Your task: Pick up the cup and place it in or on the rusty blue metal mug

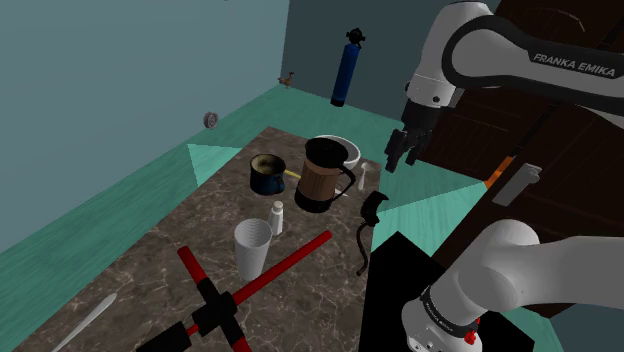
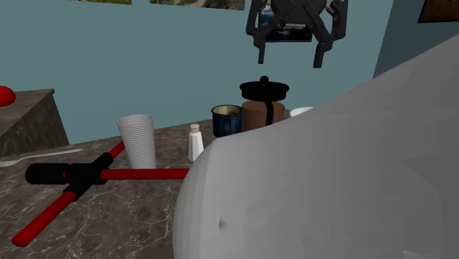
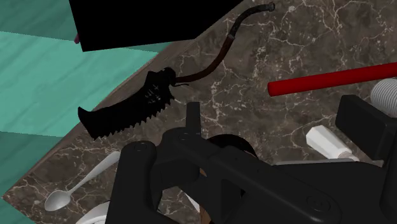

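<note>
The cup (image 1: 252, 248) is white and ribbed and stands upright on the dark marble table (image 1: 160, 300), near the red cross wrench. It appears again as the cup (image 2: 137, 140) and, by its rim, as the cup (image 3: 385, 95). The blue mug (image 1: 267, 174) with a worn rim stands farther back, beside a brown lidded jug (image 1: 322, 175); the mug (image 2: 226, 119) is upright. My gripper (image 1: 405, 150) hangs high over the table's far side, above the jug and apart from the cup. The gripper (image 2: 290, 48) is open, with nothing between its fingers (image 2: 257, 45).
A red cross wrench (image 1: 245, 288) lies in front of the cup, a small white bottle (image 1: 277, 217) behind it. A white bowl (image 1: 340, 148), a spoon (image 3: 76, 188) and a black spiked thing (image 3: 127, 108) lie near the jug. A blue bottle (image 1: 347, 70) stands on the floor.
</note>
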Motion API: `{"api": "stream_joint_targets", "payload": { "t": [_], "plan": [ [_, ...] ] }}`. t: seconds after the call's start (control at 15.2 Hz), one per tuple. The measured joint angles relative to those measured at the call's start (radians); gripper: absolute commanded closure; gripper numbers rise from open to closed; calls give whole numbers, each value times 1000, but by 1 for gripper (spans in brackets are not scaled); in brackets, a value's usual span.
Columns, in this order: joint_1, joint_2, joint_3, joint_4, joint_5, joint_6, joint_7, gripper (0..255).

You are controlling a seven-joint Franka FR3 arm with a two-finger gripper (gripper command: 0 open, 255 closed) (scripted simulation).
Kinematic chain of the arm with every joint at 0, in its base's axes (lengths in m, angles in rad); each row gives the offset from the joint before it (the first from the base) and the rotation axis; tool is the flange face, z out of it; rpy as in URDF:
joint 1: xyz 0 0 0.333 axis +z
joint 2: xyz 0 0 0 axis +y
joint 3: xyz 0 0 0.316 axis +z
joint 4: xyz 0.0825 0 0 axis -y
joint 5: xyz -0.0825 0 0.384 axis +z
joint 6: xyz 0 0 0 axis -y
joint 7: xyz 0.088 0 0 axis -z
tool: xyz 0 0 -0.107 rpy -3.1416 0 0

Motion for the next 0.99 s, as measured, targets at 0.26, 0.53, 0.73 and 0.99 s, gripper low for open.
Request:
{"api": "stream_joint_targets", "payload": {
  "t": [0.26, 0.53, 0.73, 0.99],
  "plan": [
    [19, 27, 40, -14, 34, 49, 39, 0],
    [51, 81, 111, -28, 90, 135, 107, 0],
    [78, 123, 172, -44, 133, 209, 164, 0],
    [108, 213, 254, -34, 178, 313, 239, 0]
  ]
}}
